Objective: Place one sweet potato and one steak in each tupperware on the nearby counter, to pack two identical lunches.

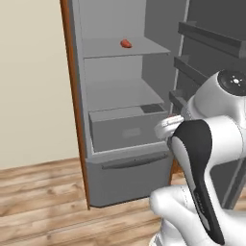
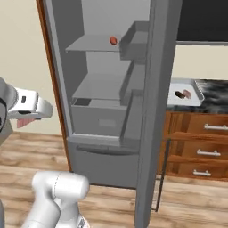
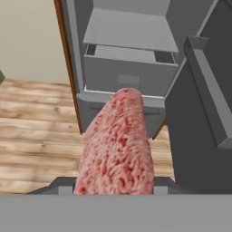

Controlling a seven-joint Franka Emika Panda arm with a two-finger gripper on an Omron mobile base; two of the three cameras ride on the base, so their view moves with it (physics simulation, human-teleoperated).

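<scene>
Pink marbled steak (image 3: 117, 145) is clamped in the gripper (image 3: 113, 188), out front of the open fridge (image 1: 125, 139). Looks like a light, stiff slab, maybe slick, so I'd hold it across the flat faces. One tupperware (image 2: 187, 92) waits on the counter (image 2: 216, 100).

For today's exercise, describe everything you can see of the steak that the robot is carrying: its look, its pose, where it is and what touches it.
The steak is a flat pink-red slab, mottled with lighter streaks like raw marbled meat, rounded at its far end. In the hand view it sticks out lengthwise from the gripper, clamped at its near end between the fingers. It hangs in the air in front of the open fridge, above the wooden floor, touching nothing else. In the right base view a pink edge of it shows under the hand.
</scene>
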